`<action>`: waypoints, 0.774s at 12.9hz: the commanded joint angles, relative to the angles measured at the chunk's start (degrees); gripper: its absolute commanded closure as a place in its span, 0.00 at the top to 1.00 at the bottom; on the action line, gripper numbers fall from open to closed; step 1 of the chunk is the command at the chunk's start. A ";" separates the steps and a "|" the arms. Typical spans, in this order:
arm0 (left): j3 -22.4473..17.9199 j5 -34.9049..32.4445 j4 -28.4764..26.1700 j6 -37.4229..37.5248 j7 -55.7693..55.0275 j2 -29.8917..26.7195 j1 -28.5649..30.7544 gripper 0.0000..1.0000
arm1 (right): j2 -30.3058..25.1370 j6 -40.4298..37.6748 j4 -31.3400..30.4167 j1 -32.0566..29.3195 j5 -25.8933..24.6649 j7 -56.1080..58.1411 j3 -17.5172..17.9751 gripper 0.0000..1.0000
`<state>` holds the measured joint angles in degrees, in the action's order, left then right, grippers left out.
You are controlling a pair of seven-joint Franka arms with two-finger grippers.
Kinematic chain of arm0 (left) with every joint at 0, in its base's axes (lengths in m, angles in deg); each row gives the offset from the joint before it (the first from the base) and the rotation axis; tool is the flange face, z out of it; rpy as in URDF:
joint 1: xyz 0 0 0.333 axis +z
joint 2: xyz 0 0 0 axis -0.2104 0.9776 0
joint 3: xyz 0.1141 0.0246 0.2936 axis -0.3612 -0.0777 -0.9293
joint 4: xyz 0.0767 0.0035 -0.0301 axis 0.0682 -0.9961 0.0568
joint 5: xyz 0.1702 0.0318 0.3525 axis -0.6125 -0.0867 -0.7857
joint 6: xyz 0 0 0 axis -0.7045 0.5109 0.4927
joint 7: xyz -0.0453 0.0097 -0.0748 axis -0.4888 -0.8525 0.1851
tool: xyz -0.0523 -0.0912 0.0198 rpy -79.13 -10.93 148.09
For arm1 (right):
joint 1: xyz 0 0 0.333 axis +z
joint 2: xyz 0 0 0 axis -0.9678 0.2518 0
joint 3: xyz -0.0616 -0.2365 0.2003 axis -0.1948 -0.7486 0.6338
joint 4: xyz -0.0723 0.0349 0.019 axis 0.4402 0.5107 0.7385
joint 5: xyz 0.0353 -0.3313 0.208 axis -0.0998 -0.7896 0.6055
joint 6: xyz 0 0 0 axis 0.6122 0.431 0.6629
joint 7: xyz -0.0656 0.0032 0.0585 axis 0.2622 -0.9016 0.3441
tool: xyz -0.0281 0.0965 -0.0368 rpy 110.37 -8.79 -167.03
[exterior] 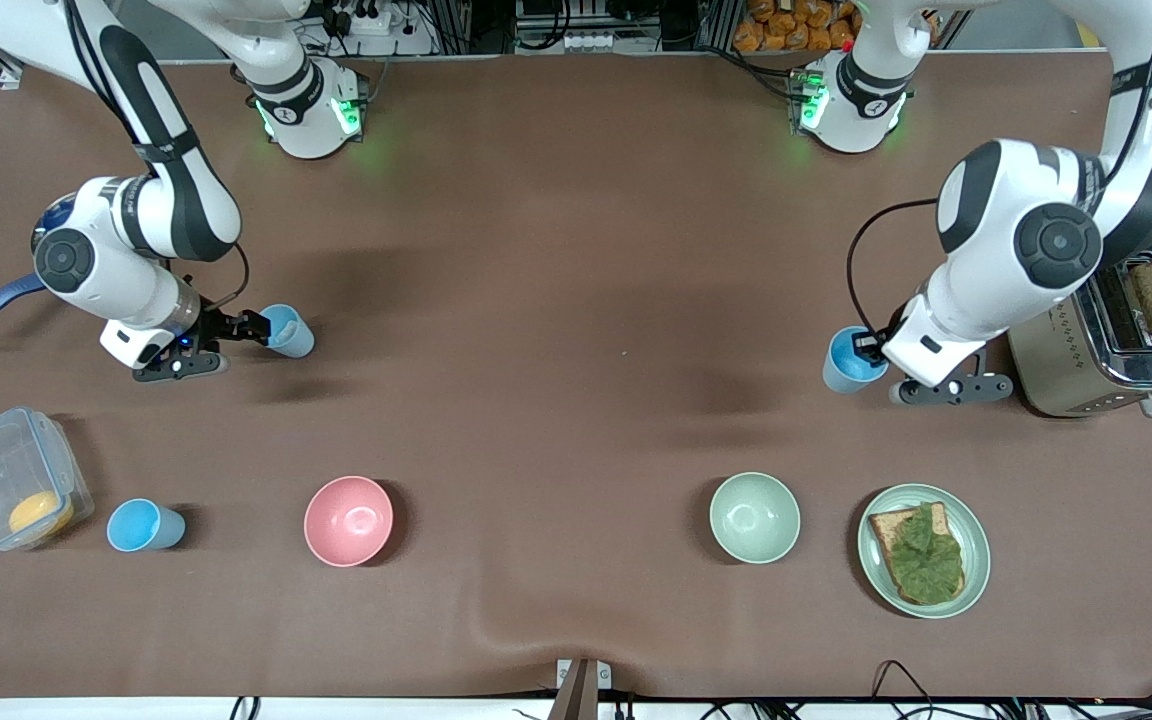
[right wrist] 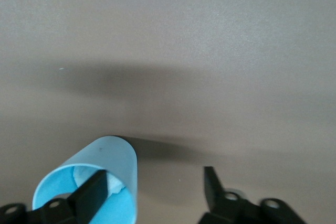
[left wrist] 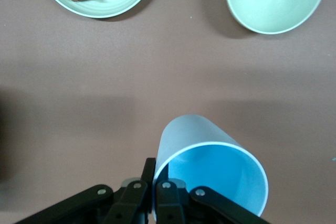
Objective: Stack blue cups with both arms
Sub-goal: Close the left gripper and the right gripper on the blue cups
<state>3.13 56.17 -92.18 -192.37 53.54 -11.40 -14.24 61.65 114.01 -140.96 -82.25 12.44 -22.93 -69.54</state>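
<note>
1. Right pincer (exterior: 258, 328) is straddling the patched cup's (exterior: 290, 331) wall at the right arm's end, fingers spread, seemingly readying a rim grip.
2. Spare cup (exterior: 144, 526) is standing on the tabletop (exterior: 556, 300), nearer the camera.
3. Left pincer (exterior: 871, 348) is clenching the bright cup's (exterior: 848, 361) rim near the toaster (exterior: 1101, 350), probably keeping its mouth free for stacking.

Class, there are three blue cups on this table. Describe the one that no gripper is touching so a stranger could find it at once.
Start at the clear plastic lidded box at the right arm's end of the table. Between it and the pink bowl stands a small light-blue plastic tumbler. Unlike the other two blue cups, it sits alone, with no gripper at it.
</note>
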 commanded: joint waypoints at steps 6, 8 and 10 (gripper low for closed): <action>1.21 -1.10 1.60 0.67 -2.98 1.32 -0.89 0.00 | -0.52 -1.85 -0.97 1.04 0.77 -2.68 0.80 0.07; 1.21 -1.18 1.69 0.14 -2.98 1.76 -0.80 0.00 | -1.13 -3.95 -1.06 1.65 0.85 -2.68 0.89 0.00; 1.21 -1.10 1.95 -0.03 -2.98 1.94 -0.98 0.00 | -3.32 -5.88 -0.63 3.58 1.82 -2.86 0.89 0.00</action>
<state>4.07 56.17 -91.61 -192.48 51.78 -10.21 -15.12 60.89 109.90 -140.96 -80.55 13.18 -24.76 -68.29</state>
